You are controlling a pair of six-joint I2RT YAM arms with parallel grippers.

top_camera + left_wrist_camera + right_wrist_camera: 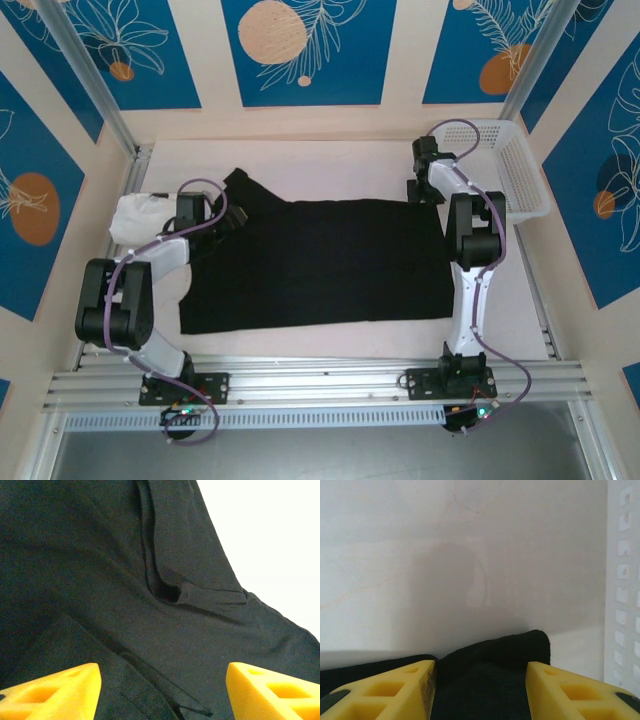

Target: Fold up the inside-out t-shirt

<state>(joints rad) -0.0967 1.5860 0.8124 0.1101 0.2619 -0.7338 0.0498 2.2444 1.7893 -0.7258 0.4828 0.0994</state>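
The inside-out t-shirt (320, 260) lies spread flat on the table, all black, with one sleeve (245, 190) sticking up at its far left. My left gripper (228, 222) hovers over that sleeve area. In the left wrist view it (162, 690) stands open above the cloth (100, 555), where a seam and a small fold (170, 591) show. My right gripper (420, 190) is at the shirt's far right corner. Its yellow fingers (400, 690) stand apart in the right wrist view, with the black corner (495, 650) lying loose between them, not pinched.
A white folded garment (135, 215) lies at the left edge beside the left arm. A white perforated basket (515, 165) stands at the far right, its wall (622, 580) close to my right gripper. Bare table (330, 165) runs along the far side.
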